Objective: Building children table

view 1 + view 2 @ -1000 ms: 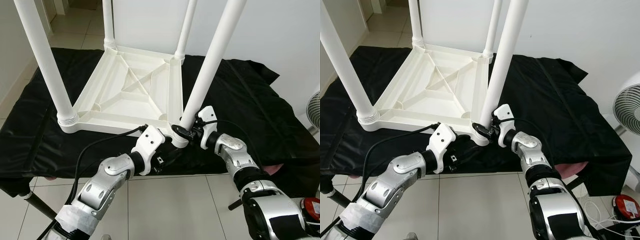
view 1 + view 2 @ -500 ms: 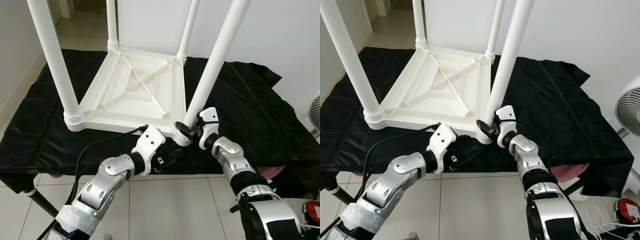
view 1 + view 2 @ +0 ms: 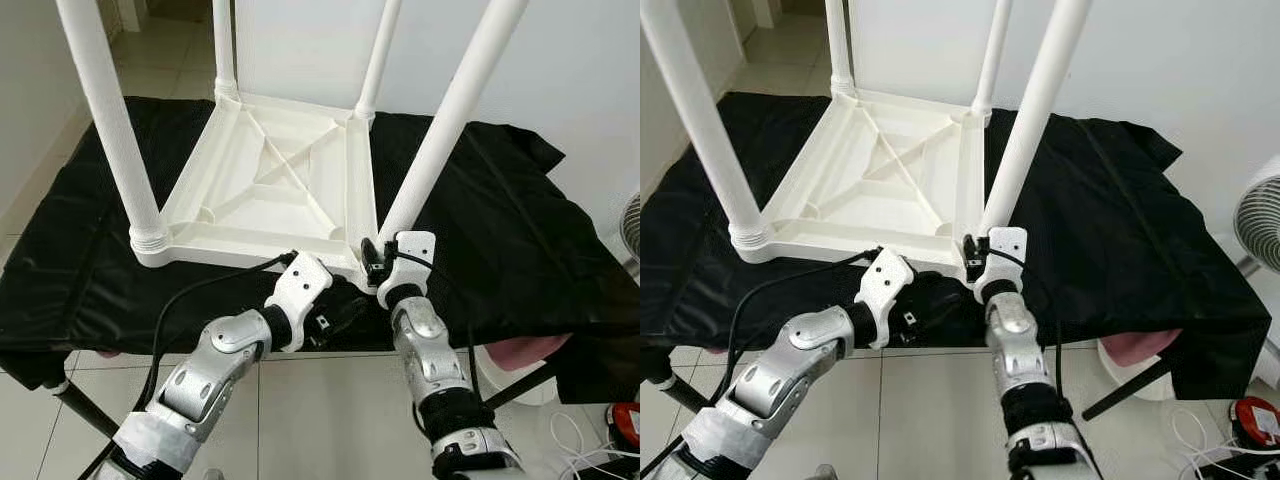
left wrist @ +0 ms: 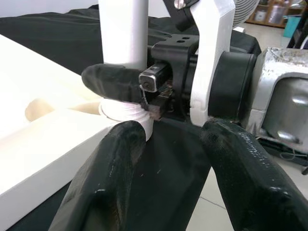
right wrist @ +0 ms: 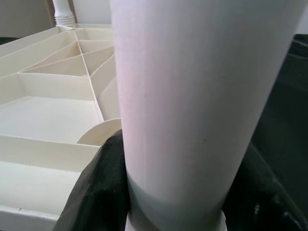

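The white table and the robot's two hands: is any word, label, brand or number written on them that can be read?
None can be read: the upturned table, its near-right leg, the right hand clamped on that leg and the open left hand carry no legible text.

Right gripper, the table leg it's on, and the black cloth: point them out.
right gripper (image 3: 378,252): left eye view, between its fingertips at the leg's base.
table leg (image 3: 447,124): left eye view, mid-shaft of the near right leg.
black cloth (image 3: 1110,230): right eye view, bare patch right of the tabletop.
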Controlling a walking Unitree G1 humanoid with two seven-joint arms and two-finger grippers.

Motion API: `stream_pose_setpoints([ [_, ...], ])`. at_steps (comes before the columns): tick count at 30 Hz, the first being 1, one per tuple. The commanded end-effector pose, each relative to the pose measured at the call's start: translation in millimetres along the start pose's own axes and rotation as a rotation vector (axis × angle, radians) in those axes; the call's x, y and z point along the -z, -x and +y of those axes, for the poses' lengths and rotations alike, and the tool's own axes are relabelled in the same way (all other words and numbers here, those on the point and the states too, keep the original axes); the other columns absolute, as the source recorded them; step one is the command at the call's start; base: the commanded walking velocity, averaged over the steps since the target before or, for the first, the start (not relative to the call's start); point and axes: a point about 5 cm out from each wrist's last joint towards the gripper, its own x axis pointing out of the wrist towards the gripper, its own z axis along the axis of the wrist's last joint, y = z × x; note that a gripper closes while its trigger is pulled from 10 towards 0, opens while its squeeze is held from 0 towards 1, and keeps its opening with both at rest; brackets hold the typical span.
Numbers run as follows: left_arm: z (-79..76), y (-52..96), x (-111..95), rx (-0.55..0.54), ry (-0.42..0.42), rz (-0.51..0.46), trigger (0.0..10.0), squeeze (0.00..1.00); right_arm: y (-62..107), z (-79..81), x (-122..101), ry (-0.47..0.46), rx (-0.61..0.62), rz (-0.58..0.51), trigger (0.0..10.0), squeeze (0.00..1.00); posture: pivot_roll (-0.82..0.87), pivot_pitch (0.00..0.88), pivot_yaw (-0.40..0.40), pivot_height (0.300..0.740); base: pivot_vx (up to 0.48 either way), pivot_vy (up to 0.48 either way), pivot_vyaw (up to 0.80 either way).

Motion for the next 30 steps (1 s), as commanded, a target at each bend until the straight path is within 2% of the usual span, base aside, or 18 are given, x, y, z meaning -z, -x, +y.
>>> stream_pose_setpoints([
  [1,-4.3,-2.4,1.4,0.061,-0.007,0.006,10.0,0.00,5.8,1.7,9.8,0.009,0.009,0.049,10.0,0.00,0.03,0.000,-0.099,0.740,0.000,0.000,0.00],
  [3,-4.1,-2.4,1.6,0.060,-0.006,0.006,10.0,0.00,7.2,6.9,7.0,0.022,-0.006,0.041,10.0,0.00,0.03,0.000,-0.097,0.740,0.000,0.000,0.00],
  [9,-5.1,-2.1,1.8,0.061,-0.006,0.006,10.0,0.00,7.8,6.8,4.4,0.038,-0.008,0.046,10.0,0.00,0.03,0.000,-0.103,0.740,0.000,0.000,0.00],
  [10,-5.0,-1.7,1.9,0.060,-0.006,0.006,10.0,0.00,8.3,8.8,3.2,0.014,-0.042,0.044,10.0,1.00,0.03,0.000,-0.104,0.740,0.000,0.000,0.00],
  [14,-4.6,-0.9,2.2,0.058,-0.007,0.007,10.0,0.00,8.4,7.7,-1.0,-0.006,-0.099,0.023,10.0,1.00,0.04,0.000,-0.105,0.740,0.000,0.000,0.00],
  [16,-4.6,-0.4,2.6,0.057,-0.008,0.008,10.0,0.00,7.3,2.3,-3.6,0.003,-0.121,0.010,10.0,1.00,0.04,0.000,-0.104,0.740,0.000,0.000,0.00],
  [17,-4.7,0.2,2.8,0.056,-0.008,0.010,10.0,0.00,5.6,-4.6,-5.2,0.022,-0.167,0.006,10.0,1.00,0.04,0.000,-0.104,0.740,0.000,0.000,0.00],
  [18,-4.7,0.2,2.8,0.056,-0.008,0.010,10.0,0.00,5.6,-4.6,-5.2,0.022,-0.167,0.006,10.0,1.00,0.04,0.000,-0.104,0.740,0.000,0.000,0.00],
  [20,-4.6,1.6,3.0,0.054,-0.009,0.011,10.0,0.00,1.6,-22.1,-7.0,0.068,-0.281,0.028,10.0,1.00,0.04,0.000,-0.105,0.740,0.000,0.000,0.00],
  [22,-4.4,1.9,3.0,0.053,-0.009,0.012,10.0,0.00,0.3,-28.0,-9.0,0.092,-0.320,0.024,10.0,1.00,0.03,0.000,-0.103,0.740,0.000,0.000,0.00],
  [23,-4.2,1.7,2.9,0.053,-0.009,0.012,10.0,0.00,-0.8,-32.5,-10.3,0.091,-0.353,0.031,10.0,0.06,0.03,0.000,-0.099,0.740,0.000,0.000,0.00],
  [24,-3.9,1.4,2.6,0.053,-0.009,0.011,10.0,0.00,-1.8,-35.9,-11.8,0.093,-0.409,0.035,10.0,0.00,0.03,0.000,-0.098,0.740,0.000,0.000,0.00],
  [28,-3.6,1.3,2.1,0.054,-0.010,0.011,10.0,0.00,-3.3,-38.9,-13.5,0.111,-0.455,0.033,10.0,0.00,0.03,0.000,-0.095,0.740,0.000,0.000,0.00],
  [30,-2.5,0.5,1.1,0.053,-0.010,0.009,10.0,0.00,-7.6,-41.7,-14.2,0.139,-0.556,0.054,10.0,0.00,0.03,0.000,-0.086,0.740,0.000,0.000,0.00],
])
